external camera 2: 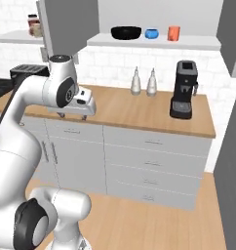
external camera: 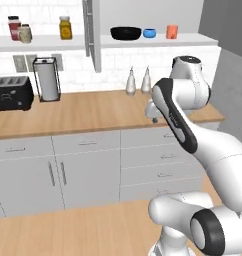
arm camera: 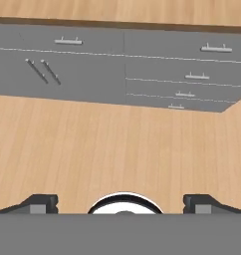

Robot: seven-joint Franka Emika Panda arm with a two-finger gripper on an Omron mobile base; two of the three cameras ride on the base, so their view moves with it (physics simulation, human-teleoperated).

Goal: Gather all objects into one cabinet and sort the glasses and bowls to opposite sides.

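The cabinet (external camera: 158,41) stands open on the wall, its tall grey door (external camera: 93,35) swung out to the left. On its white shelf floor (external camera 2: 154,43) sit the black bowl (external camera: 126,33), the small blue bowl (external camera: 149,33) and the orange cup (external camera: 172,32) in a row; the same black bowl (external camera 2: 126,32), blue bowl (external camera 2: 151,33) and orange cup (external camera 2: 173,33) appear from the right. My gripper (external camera 2: 73,116) hangs over the floor in front of the counter, well below the shelf, pointing down. It is open and empty. Its fingertips (arm camera: 40,204) look at floor and drawers.
Two white spouted bottles (external camera: 138,81) stand at the back of the wooden counter (external camera: 93,112). A coffee machine (external camera 2: 184,89) sits at its right end. A toaster (external camera: 12,93) and paper-towel holder (external camera: 47,79) are on the left. Jars (external camera: 65,27) line the left shelf.
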